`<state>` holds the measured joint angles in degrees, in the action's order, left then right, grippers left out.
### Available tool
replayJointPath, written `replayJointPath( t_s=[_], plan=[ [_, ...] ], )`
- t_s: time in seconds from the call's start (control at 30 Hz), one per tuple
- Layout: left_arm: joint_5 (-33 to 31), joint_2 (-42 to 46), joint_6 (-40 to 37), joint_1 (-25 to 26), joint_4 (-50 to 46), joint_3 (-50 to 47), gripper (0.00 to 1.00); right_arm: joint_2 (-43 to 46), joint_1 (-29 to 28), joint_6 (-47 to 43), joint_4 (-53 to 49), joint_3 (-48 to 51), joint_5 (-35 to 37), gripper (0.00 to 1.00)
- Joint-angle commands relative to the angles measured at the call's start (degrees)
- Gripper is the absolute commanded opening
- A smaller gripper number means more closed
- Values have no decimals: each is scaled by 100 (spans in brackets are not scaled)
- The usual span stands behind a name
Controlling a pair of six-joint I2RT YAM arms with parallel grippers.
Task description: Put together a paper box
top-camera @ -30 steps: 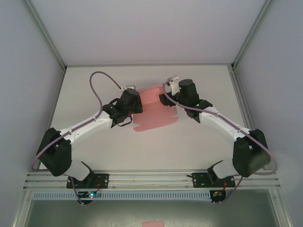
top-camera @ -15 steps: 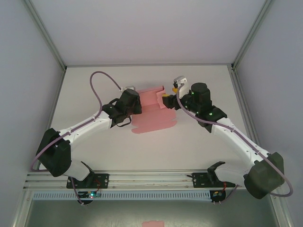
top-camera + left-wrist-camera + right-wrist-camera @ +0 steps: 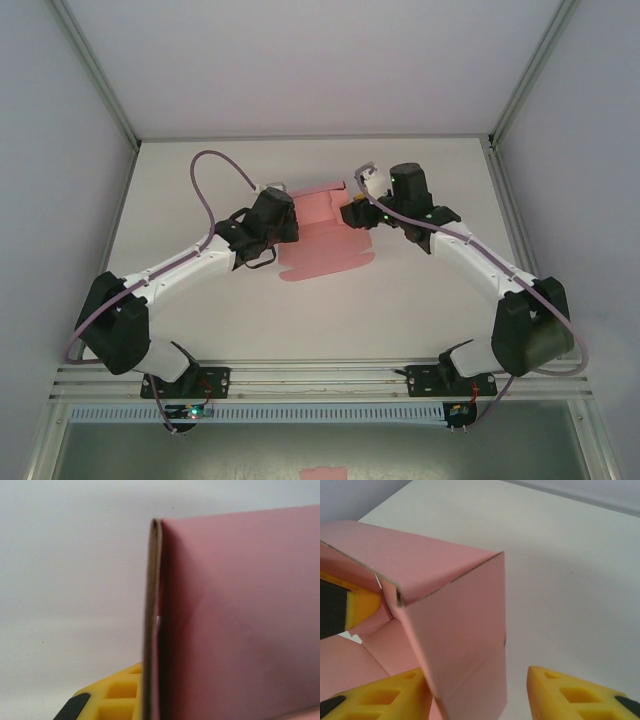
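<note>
Judging paper box [image 3: 330, 255] light, floppy, crease-prone | left gripper [image 3: 288, 210] pinches its wall | right gripper [image 3: 476, 677] half-open astride panel | we grip near folds.

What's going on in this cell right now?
Two arms are assembling a pink paper box at the far middle of the table. The left claw is shut on an upright panel at the box's left side. The right claw is open at the right end, with a raised panel standing between its fingers. The box is only part-folded: some walls are up, and the rest of the sheet lies flat on the table.
</note>
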<state>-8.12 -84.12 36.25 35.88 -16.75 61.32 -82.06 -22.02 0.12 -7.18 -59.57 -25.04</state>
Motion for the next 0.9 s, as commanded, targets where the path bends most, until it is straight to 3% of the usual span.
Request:
replayJointPath(
  t_s=[0.0,0.1,0.17,0.3,0.4,0.67,0.77,0.8,0.87],
  plan=[
    [143,102,-117,2,89,123,0,-177,-107,-16,26,-254,-71,33],
    [112,121,-131,6,19,172,0,-166,-262,-28,-130,-325,888,15],
    [184,158,-152,4,20,161,0,-169,-382,-55,-246,-383,1802,14],
    [316,238,-106,67,37,153,0,-371,-724,64,-272,-488,4069,2],
    [234,304,-95,176,-62,181,0,-640,-865,209,-375,-653,5651,0],
    [-50,388,386,492,-235,353,0,-1188,-962,435,-640,-979,8480,0],
    [-113,346,632,633,-261,477,0,-1414,-940,335,-634,-1098,9037,0],
    [-138,327,641,662,-199,488,0,-1427,-930,309,-581,-1090,8934,0],
    [-116,235,609,687,-156,553,0,-1236,-856,138,-203,-885,7644,0]
  ],
)
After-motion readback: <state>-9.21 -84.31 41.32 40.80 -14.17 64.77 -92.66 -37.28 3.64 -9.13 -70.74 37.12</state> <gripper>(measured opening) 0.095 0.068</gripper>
